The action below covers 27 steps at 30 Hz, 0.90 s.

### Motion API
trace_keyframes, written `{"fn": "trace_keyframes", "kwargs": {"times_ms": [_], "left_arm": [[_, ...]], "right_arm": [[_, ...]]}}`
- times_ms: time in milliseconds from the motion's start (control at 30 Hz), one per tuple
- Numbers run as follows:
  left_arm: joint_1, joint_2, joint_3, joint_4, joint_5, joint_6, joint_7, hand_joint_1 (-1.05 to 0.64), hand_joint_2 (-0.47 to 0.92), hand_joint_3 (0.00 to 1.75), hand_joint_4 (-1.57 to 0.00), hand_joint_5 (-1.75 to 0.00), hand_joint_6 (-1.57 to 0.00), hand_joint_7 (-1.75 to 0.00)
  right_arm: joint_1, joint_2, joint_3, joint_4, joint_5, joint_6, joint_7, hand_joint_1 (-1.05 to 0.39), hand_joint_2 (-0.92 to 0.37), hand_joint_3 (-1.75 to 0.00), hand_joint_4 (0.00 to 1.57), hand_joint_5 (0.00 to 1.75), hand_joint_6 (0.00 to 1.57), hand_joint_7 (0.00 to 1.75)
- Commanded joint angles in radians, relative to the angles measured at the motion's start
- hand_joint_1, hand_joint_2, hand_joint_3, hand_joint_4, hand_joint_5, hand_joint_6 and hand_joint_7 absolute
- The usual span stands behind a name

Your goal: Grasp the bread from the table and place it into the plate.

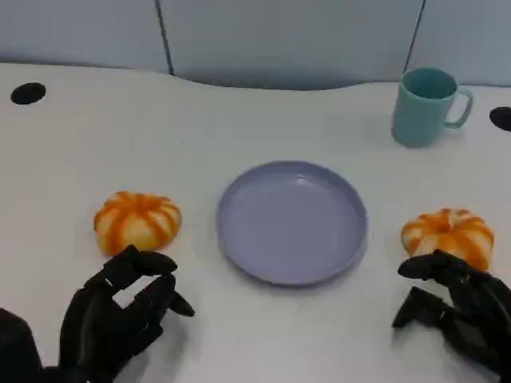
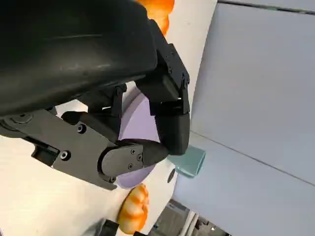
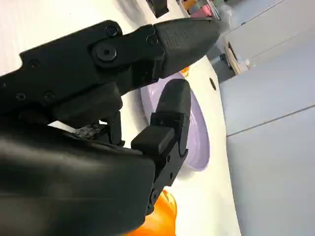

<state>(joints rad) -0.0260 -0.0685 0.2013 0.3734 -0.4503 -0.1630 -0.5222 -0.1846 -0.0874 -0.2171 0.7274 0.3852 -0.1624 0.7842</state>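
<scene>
1. Two orange-striped buns were on the white table (image 1: pixel 263 335), one on each side of the lavender plate (image 1: pixel 239 239), which held nothing.
2. The left bread (image 1: pixel 137 221) lay just ahead of the left hand (image 1: pixel 120 315), slightly toward the outer side, close to the fingertips but not touching.
3. The right bread (image 1: pixel 449 234) sat directly ahead of the right hand (image 1: pixel 455 307); fingertips looked at or nearly at its near edge, contact was impossible to tell.
4. Left hand: held nothing, fingers apart and loosely curled. Right hand: the same, fingers spread and empty.
5. Both buns were round, with no long axis to align to, so approach angle looked uncritical.
6. My read: the right hand was nearer its bun. Either way, the carry would go inward to the plate between them.
7. The teal mug (image 1: pixel 427 105) stood at the far right, well away from both paths.
</scene>
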Motion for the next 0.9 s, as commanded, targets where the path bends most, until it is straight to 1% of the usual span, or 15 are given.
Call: {"fn": "trace_keyframes", "kwargs": {"times_ms": [33,333,467,900], "left_arm": [[0.01,0.011,0.005,-0.013,-0.001,0.003,0.007,-0.28,0.65,0.69,-0.71,-1.53,-0.73,-1.13],[0.01,0.008,0.006,-0.014,-0.003,0.003,0.01,-0.28,0.65,0.68,-0.71,-1.53,-0.73,-1.13],[0.009,0.012,0.005,-0.007,0.004,-0.006,0.006,-0.28,0.67,0.66,-0.7,-1.51,-0.72,-1.12],[0.009,0.012,0.006,-0.007,0.004,-0.006,0.006,-0.28,0.7,0.61,-0.7,-1.51,-0.71,-1.13]], "right_arm": [[0.011,-0.009,-0.002,-0.006,-0.002,0.004,-0.007,-0.5,-0.92,-0.16,0.63,1.41,0.66,0.97],[0.011,-0.011,-0.001,-0.003,-0.004,-0.003,-0.003,-0.5,-0.92,-0.17,0.63,1.41,0.66,0.97],[0.014,-0.008,-0.002,-0.013,0.001,0.013,-0.008,-0.49,-0.92,-0.17,0.62,1.42,0.65,0.97],[0.015,-0.007,-0.003,-0.017,0.0,0.017,-0.009,-0.48,-0.92,-0.17,0.62,1.42,0.65,0.98]]}}
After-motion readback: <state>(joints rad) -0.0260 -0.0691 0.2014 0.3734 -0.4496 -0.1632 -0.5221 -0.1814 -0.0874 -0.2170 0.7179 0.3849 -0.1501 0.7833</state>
